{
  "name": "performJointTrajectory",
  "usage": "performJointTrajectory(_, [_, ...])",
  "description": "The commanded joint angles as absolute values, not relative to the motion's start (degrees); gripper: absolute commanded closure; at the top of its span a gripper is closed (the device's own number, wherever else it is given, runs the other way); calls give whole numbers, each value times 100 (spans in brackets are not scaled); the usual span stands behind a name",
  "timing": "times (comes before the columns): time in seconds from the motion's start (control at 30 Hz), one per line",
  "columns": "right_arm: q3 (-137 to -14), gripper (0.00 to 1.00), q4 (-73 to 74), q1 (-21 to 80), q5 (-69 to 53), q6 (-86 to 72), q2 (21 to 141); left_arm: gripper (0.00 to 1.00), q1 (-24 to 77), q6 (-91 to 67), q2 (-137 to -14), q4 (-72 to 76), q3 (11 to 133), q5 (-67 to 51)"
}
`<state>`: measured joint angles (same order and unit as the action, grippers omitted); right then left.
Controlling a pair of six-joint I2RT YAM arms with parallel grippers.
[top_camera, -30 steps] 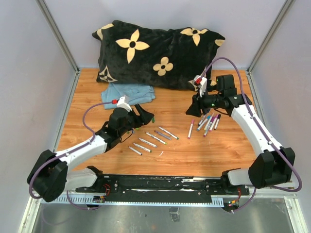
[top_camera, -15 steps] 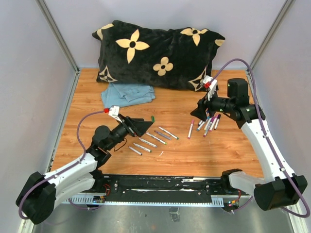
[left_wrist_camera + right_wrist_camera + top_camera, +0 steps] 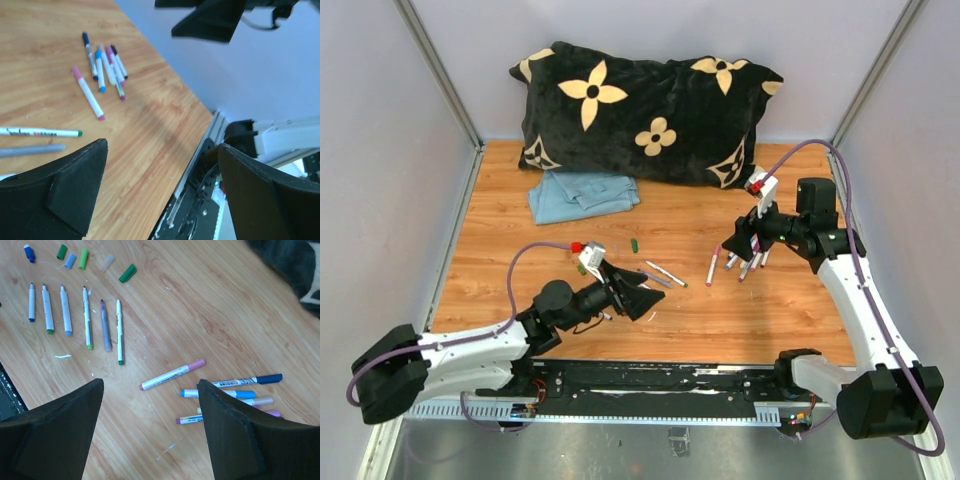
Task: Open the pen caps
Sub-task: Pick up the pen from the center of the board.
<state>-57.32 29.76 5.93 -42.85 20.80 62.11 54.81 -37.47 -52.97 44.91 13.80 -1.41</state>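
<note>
**A:** Where are the pen caps (image 3: 83, 258)?

**B:** A handful lie loose on the surface (image 3: 200, 305), just past the tips of a row of bare pens (image 3: 87, 317). Others sit on their pens. A pink-capped pen (image 3: 172, 374) lies alone, and a cluster of capped pens (image 3: 235, 392) lies just beside it.

**A:** And the pincers?

**B:** The right pincer (image 3: 150, 390) gapes wide and empty above that cluster. The left pincer (image 3: 162, 149) is wide and empty too, near the surface's front edge.

**A:** Anything else?

**B:** A black flowered pillow (image 3: 640, 100) at the far edge, with a folded blue cloth (image 3: 582, 193) touching it.
</note>
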Motion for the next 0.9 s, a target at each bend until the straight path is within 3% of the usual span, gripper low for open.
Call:
performJointTrajectory(0.0, [-5709, 22, 2834, 389, -4328, 1998, 6249, 6, 6083, -3367, -5875, 4643, 1587, 879])
performJointTrajectory(0.23, [-5756, 22, 2885, 47, -3941, 1806, 6303, 12, 6626, -3242, -7404, 4372, 2535, 1655])
performJointTrajectory(0.4, [-5794, 22, 2929, -372, -4041, 1641, 6432, 19, 6802, -3309, -8706, 2851, 4027, 2318])
performJointTrajectory(0.5, [-5779, 22, 2939, -543, -4086, 1601, 6421, 35, 6817, -3388, -9575, 1461, 5249, 2846])
performJointTrajectory(0.6, [-5800, 22, 2938, -643, -4087, 1567, 6402, 59, 6804, -3430, -10511, 95, 6524, 3349])
performJointTrajectory(0.87, [-5809, 22, 2945, -792, -4128, 1505, 6378, 59, 6683, -2873, -12111, -984, 8416, 3259])
